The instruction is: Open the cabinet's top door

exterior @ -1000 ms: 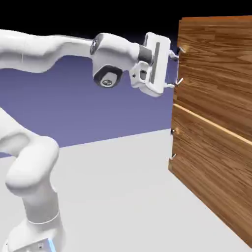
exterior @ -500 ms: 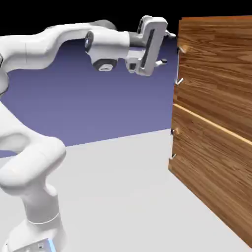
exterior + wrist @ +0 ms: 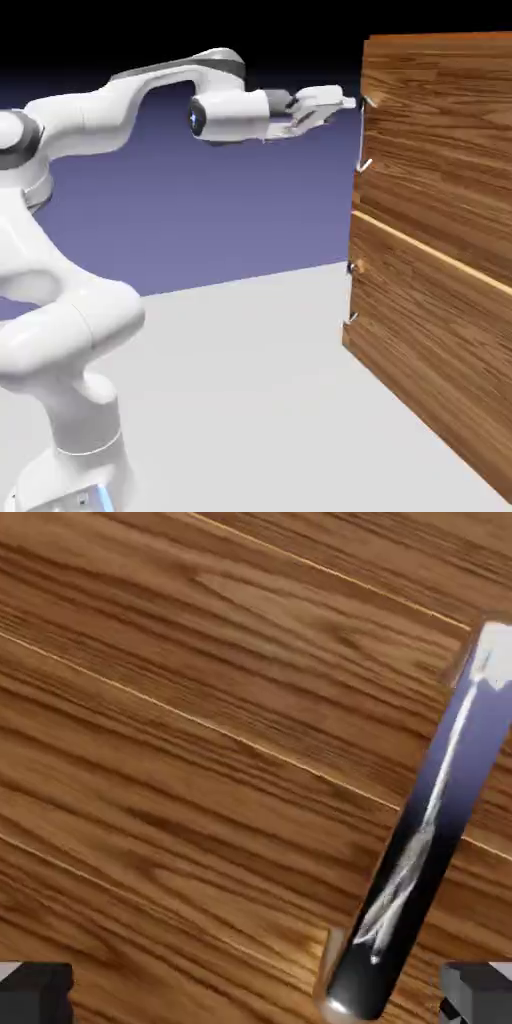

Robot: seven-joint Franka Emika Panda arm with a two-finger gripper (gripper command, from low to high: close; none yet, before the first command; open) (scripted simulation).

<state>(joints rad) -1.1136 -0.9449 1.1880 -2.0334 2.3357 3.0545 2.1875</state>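
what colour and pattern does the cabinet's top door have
Brown wood grain with darker streaks; the door shows it best in the hand view.

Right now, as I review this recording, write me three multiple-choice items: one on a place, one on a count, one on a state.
1. In the hand view, where does the upper door's handle lie?
A) along the top edge
B) in the right half
C) in the lower left corner

2. How many handles show on the cabinet in the exterior view?
A) one
B) four
C) two

3. What state is the pincer in?
A) open, holding nothing
B) shut on the handle
C) shut on nothing

Key:
1 B: the shiny bar slants down the right side of that picture.
2 C: one bar is on the upper door, one on the lower door.
3 A: the finger tips stand wide apart, with no thing gripped between them.
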